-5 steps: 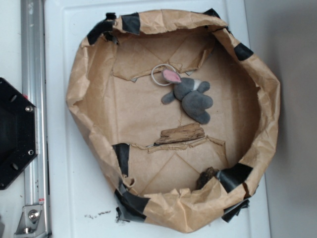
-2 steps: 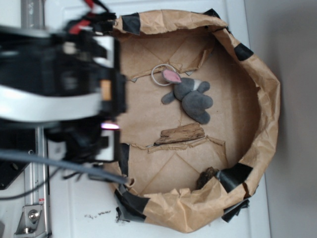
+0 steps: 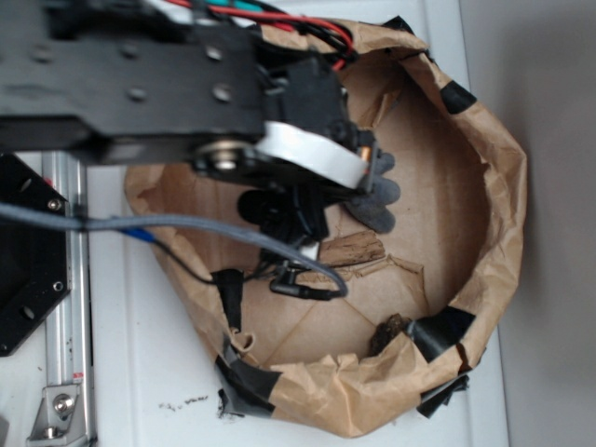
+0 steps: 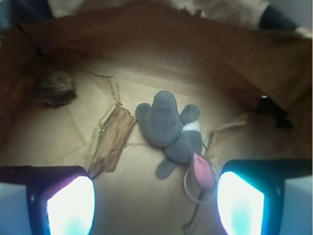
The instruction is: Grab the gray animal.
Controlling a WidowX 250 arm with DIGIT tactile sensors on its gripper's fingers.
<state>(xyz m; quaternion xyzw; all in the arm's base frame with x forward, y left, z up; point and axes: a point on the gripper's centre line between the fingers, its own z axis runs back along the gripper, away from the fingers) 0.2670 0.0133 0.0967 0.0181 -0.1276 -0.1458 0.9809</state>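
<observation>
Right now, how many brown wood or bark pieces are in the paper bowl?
2: a flat wood strip lying beside the gray plush bunny, and a dark bark chunk near the bowl's wall. The arm may hide others.

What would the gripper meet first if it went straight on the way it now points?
Probably the gray animal: in the wrist view it lies ahead between the open fingers, its pink ear nearest the right one. The wood piece sits off to the left. Depth is unclear.

We see the black arm (image 3: 140, 84) reaching over a brown paper basin (image 3: 494, 177) taped in black. It hides most of the gray animal (image 3: 380, 197). A bark piece (image 3: 352, 250) lies just beside it.
</observation>
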